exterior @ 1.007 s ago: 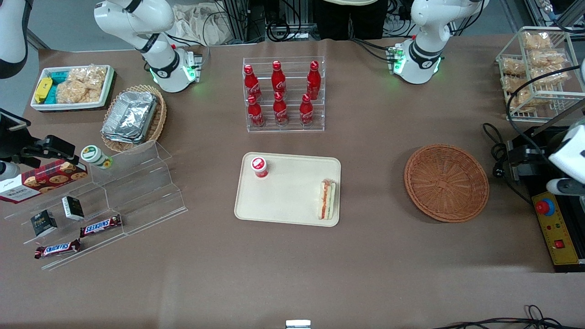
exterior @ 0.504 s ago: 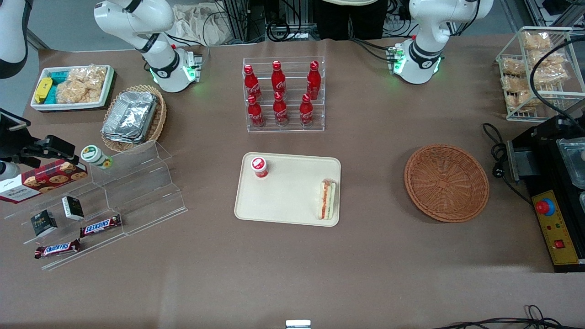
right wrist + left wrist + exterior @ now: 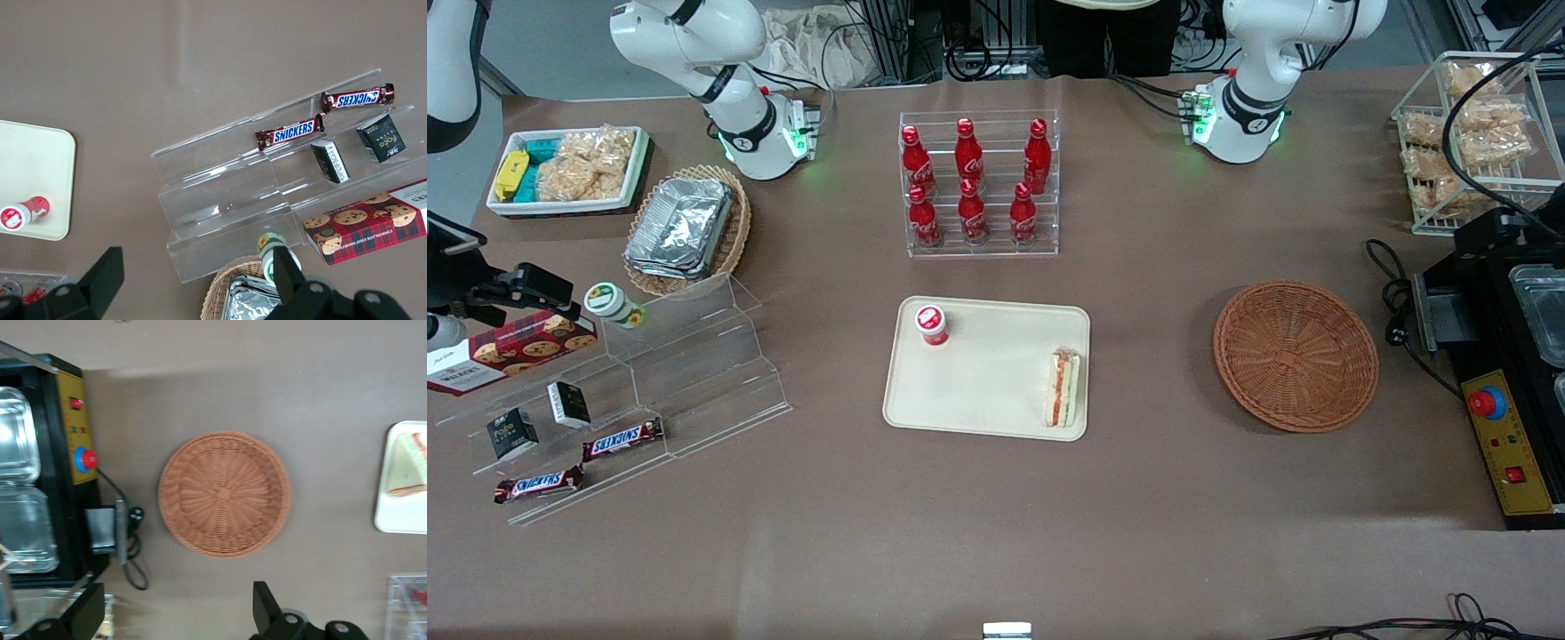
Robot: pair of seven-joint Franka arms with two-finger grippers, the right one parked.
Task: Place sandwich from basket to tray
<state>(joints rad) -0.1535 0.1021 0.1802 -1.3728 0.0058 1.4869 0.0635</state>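
1. The sandwich (image 3: 1063, 388) lies on the tray (image 3: 987, 400), at the tray's right edge in the front view, resting on its side with the filling layers showing.
2. The basket (image 3: 1296, 356) sits at the right of centre in the front view, well apart from the tray, and nothing is in it; the left wrist view shows its bare woven floor (image 3: 225, 495).
3. The end effector (image 3: 177, 613) of the left arm hangs high above the tabletop (image 3: 1138, 533), over the ground between the basket and the black control box (image 3: 1507, 444). Its 2 fingers (image 3: 265, 608) stand wide apart with nothing between them, so it is open and holds nothing.
4. Judged from this, the transfer is done: the sandwich is out of the basket and on the tray, released.
5. What is left looks like only the arm's retreat to a rest pose; no further grasp seems needed.
6. A small red-capped bottle (image 3: 931, 324) also stands on the tray, at its upper left corner in the front view, well apart from the sandwich.
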